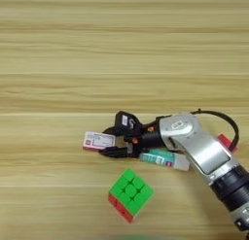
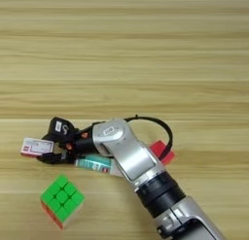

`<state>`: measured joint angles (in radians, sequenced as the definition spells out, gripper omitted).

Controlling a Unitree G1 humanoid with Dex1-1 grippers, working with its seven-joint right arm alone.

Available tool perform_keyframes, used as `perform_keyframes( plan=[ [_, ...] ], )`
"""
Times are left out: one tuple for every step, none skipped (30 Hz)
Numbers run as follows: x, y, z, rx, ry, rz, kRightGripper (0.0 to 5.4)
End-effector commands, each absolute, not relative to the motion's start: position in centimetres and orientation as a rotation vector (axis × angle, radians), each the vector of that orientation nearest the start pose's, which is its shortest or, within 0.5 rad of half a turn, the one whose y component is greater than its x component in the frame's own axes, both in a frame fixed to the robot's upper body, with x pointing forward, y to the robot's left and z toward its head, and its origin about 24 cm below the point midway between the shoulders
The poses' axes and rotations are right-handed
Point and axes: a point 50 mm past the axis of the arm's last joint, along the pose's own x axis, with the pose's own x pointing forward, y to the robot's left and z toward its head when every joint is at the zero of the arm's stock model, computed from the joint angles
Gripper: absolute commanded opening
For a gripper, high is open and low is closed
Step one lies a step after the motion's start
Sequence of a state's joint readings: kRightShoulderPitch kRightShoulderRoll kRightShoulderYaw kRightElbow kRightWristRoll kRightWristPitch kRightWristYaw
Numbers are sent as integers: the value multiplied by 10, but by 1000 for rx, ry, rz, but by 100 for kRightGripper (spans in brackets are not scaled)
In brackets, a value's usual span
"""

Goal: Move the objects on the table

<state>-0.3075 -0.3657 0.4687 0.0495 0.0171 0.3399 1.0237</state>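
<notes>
Two black fingers of the right gripper [image 1: 111, 142] stand apart, one above and one below the right end of the small flat white-and-red box [image 1: 98, 141]; whether they press it cannot be told. Risk, as judged: a grip on that end alone could let the box swing or slip. The forearm lies over the white-and-green glue stick [image 1: 163, 159] and could roll it. Count: one box, one glue stick, one green-topped puzzle cube [image 1: 130, 194] nearer the robot, one red object [image 2: 162, 152] partly hidden. No scissors discernible.
</notes>
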Motion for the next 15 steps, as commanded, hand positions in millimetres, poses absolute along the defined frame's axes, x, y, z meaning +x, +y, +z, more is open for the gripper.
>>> perform_keyframes(
  plan=[
    [258, -81, 55, -437, 346, 1376, 293],
    [258, -81, 55, -437, 343, 1375, 300],
    [259, -81, 57, -436, 339, 1375, 314],
    [259, -81, 58, -434, 333, 1375, 324],
    [259, -81, 60, -434, 327, 1376, 330],
    [259, -81, 61, -433, 322, 1377, 339],
    [259, -81, 63, -433, 315, 1377, 357],
    [259, -81, 66, -431, 302, 1377, 368],
    [259, -81, 69, -429, 290, 1376, 376],
    [260, -81, 74, -429, 271, 1373, 389],
    [261, -80, 78, -426, 255, 1371, 408],
    [261, -80, 83, -425, 236, 1367, 417],
    [262, -80, 89, -424, 212, 1362, 430],
    [263, -80, 93, -422, 193, 1358, 439],
    [264, -80, 99, -421, 173, 1350, 459]
  ],
)
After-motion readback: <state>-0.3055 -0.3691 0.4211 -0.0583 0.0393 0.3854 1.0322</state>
